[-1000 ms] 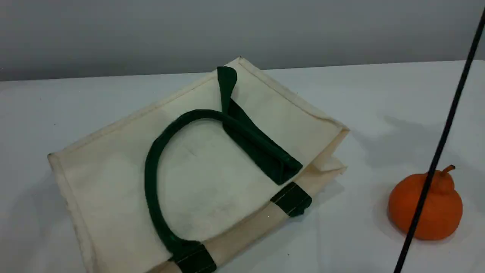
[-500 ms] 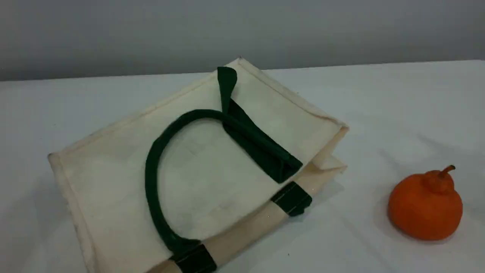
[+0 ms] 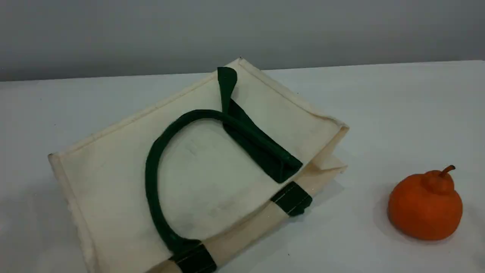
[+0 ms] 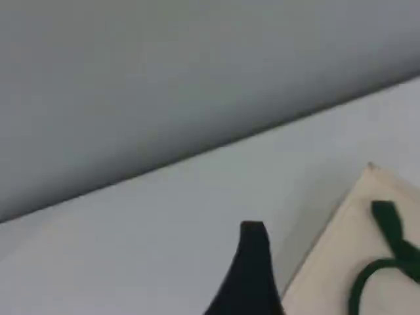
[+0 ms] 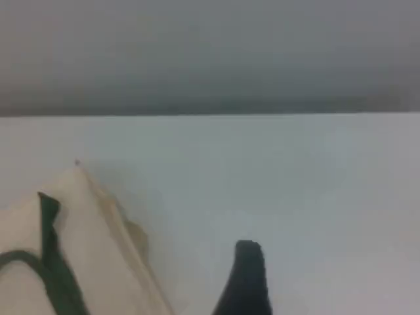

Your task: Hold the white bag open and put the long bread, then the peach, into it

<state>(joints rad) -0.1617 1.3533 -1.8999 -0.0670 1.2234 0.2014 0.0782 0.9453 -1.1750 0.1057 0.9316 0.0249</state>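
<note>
Since a second ago, we note the black rod has left the scene; white bag [image 3: 197, 167] and orange fruit [image 3: 424, 208] lie unmoved. Left gripper [image 4: 252, 244] and right gripper [image 5: 247, 260] stand wide open, holding nothing.

No text, label, brand, number or sign can be read in any view. The white bag [image 3: 113, 170] shows only plain cream cloth and dark green handles, and both wrist views are too blurred for fine print.
</note>
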